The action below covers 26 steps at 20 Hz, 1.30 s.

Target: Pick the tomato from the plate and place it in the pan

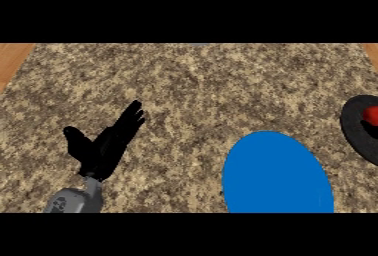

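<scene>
Counter: one speckled brown stone top (199, 85) fills the view, with wood at both upper corners.
Left hand: one black hand (103, 147) at the left on a grey forearm, fingers straight and spread, grasping nothing.
Plate: one, blue (277, 175), right of centre at the lower edge.
Pan: one, black (354, 130), cut by the right edge.
Tomato: one, red (371, 116), inside the pan, off the plate.

Red tomato (371, 116) in the black pan (353, 126) at my three o'clock, both cut by the edge, blue plate (277, 175) at my five o'clock
</scene>
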Motion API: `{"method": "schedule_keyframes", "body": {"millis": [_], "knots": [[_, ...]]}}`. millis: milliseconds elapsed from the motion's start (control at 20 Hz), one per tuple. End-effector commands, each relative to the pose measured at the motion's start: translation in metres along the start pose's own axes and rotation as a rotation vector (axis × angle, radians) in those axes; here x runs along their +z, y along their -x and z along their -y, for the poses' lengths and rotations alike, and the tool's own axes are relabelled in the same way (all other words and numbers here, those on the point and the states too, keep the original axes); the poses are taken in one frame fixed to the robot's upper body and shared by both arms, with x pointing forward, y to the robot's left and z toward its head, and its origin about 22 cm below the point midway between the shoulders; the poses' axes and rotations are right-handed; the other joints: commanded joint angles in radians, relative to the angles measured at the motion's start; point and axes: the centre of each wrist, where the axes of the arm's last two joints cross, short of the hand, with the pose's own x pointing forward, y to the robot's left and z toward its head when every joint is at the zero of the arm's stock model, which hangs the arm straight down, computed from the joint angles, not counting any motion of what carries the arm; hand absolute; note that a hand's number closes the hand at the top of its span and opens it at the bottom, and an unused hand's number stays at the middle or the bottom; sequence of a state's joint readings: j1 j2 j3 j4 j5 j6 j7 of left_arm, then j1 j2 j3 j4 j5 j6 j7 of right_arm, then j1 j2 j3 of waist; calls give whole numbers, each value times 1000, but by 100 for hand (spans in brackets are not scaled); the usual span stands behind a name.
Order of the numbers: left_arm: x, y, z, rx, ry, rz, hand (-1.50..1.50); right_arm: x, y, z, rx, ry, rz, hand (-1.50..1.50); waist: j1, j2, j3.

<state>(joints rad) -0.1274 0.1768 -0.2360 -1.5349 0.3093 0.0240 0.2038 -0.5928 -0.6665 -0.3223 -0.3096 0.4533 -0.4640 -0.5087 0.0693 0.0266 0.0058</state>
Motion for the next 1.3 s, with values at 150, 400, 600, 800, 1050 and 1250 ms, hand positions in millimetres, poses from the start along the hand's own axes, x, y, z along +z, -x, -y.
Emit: {"method": "schedule_keyframes", "body": {"millis": [150, 400, 600, 800, 1050, 1250], "knots": [[-3, 0, -8, 0, -14, 23, 0, -2, 7, 5, -153, -97, -3, -150, -15, 0, 2], [4, 11, -1, 16, -28, -6, 0, -5, -2, -2, -460, 19, 39, -150, -20, -2, 4], [3, 7, 3, 11, -16, 13, 0, -12, 12, 28, -622, 7, -23, -150, -24, -4, 2], [6, 4, -1, 14, -4, 3, 0, -3, 37, 53, -703, -98, -47, -150, -24, -5, 3], [7, 8, -4, 11, -27, 7, 0, 22, 73, 79, -748, -211, 12, -150, -33, -4, 4], [8, 10, -10, 26, -49, -10, 0, 43, 97, 94, -789, -261, 38, -150, -41, -7, 4]]}}
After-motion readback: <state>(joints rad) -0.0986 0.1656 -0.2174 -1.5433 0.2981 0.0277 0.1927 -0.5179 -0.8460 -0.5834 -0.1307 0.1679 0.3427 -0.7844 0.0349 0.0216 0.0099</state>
